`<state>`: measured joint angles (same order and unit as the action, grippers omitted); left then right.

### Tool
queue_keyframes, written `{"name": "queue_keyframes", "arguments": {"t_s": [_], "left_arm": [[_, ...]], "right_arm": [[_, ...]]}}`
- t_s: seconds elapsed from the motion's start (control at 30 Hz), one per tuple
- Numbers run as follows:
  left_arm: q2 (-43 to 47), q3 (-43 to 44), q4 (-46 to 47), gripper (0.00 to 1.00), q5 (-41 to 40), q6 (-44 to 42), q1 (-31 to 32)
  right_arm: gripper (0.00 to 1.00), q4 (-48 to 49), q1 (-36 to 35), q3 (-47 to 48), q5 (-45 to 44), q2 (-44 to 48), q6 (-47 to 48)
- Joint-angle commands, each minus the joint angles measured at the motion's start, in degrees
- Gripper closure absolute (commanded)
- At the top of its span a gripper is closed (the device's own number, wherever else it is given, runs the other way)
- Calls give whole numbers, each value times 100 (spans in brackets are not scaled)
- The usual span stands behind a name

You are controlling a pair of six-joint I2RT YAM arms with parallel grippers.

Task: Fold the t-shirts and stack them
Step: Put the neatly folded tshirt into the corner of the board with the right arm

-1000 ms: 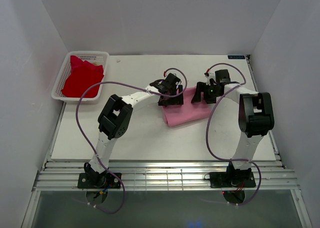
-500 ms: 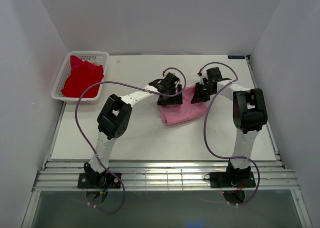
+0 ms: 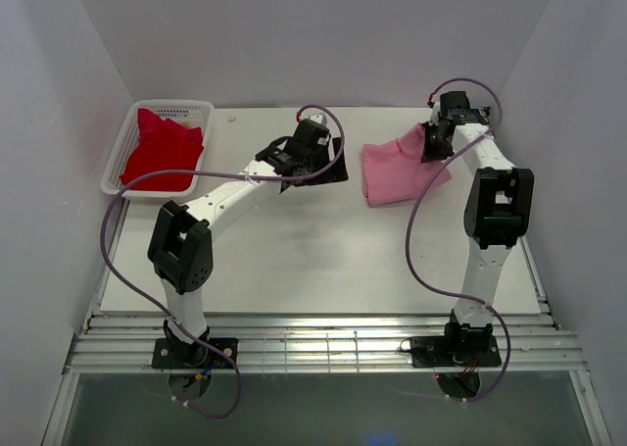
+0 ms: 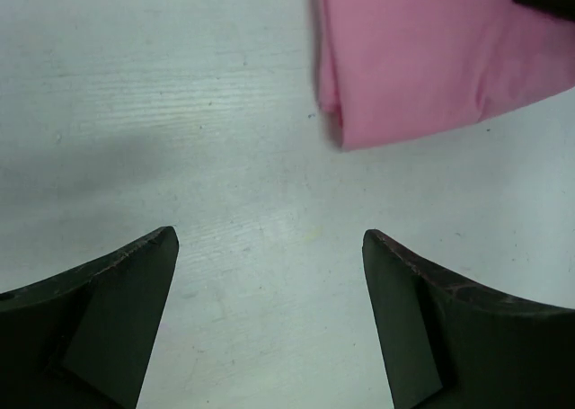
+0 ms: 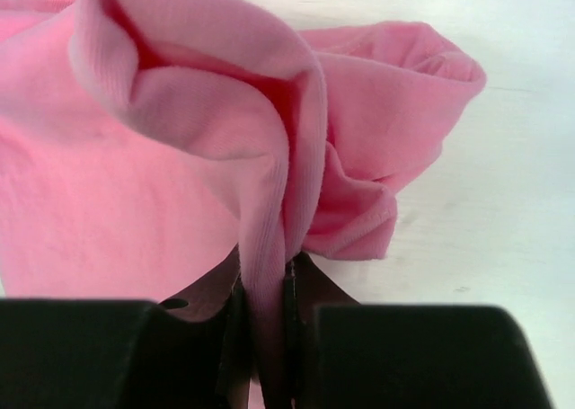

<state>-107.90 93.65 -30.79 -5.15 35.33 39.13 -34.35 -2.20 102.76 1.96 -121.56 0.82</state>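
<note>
The right gripper (image 5: 265, 288) has its jaws pinched almost together on a doubled ridge of the pink t-shirt (image 3: 397, 167). The cloth rises from the fingers in a loose fold, so the grip looks meant for dragging or lifting one edge while the rest trails on the table (image 3: 294, 260). That shirt lies well to the right of the basket (image 3: 174, 104), on the far side of the table from it, mostly flat rather than bunched. By my reading the fold is only partly made.

The left gripper (image 4: 269, 238) sits between the basket and the pink shirt. Its jaws are spread wide and hold nothing; it hangs over bare table with the shirt's rolled edge just ahead of it. It seems to be clear of the cloth so the other arm can move it, or ready to pin a corner.

The basket — white mesh, at the table's far left corner — holds the red t-shirt (image 3: 162, 150), crumpled and unfolded, filling most of it.
</note>
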Motion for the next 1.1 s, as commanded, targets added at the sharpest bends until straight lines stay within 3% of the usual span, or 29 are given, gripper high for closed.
{"name": "queue_keyframes", "arguments": {"t_s": [0.0, 0.37, 0.53, 0.73, 0.8, 0.83, 0.87, 1.07], "left_arm": [[426, -503, -50, 6, -13, 114, 15], [990, -1418, -199, 6, -135, 228, 6], [1060, -1525, -358, 6, -180, 281, 6], [1113, -1569, -490, 6, -232, 325, 6], [1165, -1569, -525, 6, -267, 343, 6], [1200, -1569, -525, 6, -285, 334, 6], [1227, -1560, -516, 5, -355, 351, 6], [1289, -1051, -437, 3, -654, 88, 6]], "right_arm": [[92, -406, 437, 367, -468, -131, 366], [92, -696, 1493, 1483, -442, -816, 595], [92, -836, 1696, 2229, -407, -1220, 586], [91, -784, 1758, 2362, -380, -1379, 542], [73, -766, 1758, 2354, -424, -1406, 507], [46, -766, 1758, 2354, -520, -1397, 490], [39, -732, 1758, 2284, -547, -1353, 446], [26, -371, 1749, 1844, -389, -581, 402]]}}
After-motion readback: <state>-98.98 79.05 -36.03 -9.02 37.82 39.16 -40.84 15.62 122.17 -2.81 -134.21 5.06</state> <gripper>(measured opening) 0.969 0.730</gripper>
